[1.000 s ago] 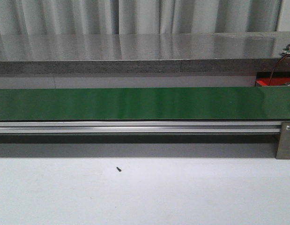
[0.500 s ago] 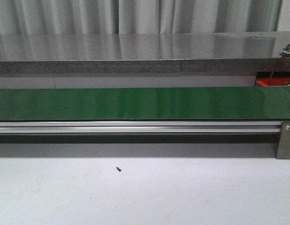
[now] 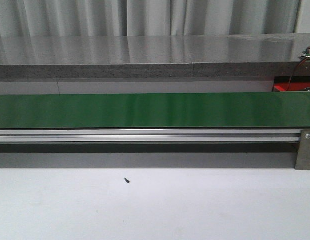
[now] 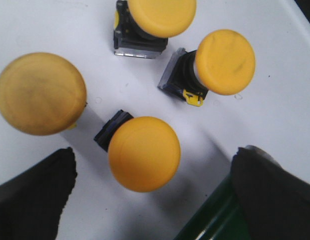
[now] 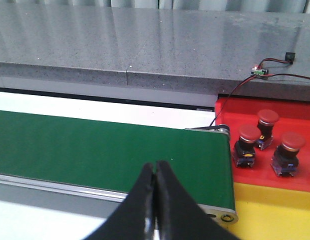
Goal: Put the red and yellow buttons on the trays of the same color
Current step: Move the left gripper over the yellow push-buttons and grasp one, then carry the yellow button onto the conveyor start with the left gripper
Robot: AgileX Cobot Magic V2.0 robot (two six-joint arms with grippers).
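left pincer [image 4: 149, 192]: fingers spread wide, nothing held. It hangs right over a bunch of yellow buttons sitting on a white surface, so this is the arm closest to the yellow stuff.

nearest yellow button [image 4: 143, 153]: basically between the two open fingers, a touch toward one side. Lying tipped over, cap toward the camera and dark base [image 4: 112, 130] pointing away from the pincer, so its long axis runs roughly away from the pincer rather than across the gap. My guess is that's the one to go for, and the grab should close across the cap.

other yellow buttons: one big cap [image 4: 40, 93] off to the side, two more [image 4: 224, 61] [image 4: 156, 16] farther out, all apart from each other.

right pincer [image 5: 156, 200]: fingers pressed together, empty. It hovers over the near edge of the green conveyor belt [image 5: 104, 150].

red buttons [image 5: 249, 137]: three of them standing on the red tray [image 5: 230, 112] past the belt's end, so they look already sorted. A yellow tray [image 5: 275, 210] sits just this side of the red one, no buttons visible on the part I can see.

front view: just the bare belt [image 3: 144, 110] and white counter [image 3: 155, 205], no arms or buttons showing.

far back: grey stone ledge [image 5: 144, 45].
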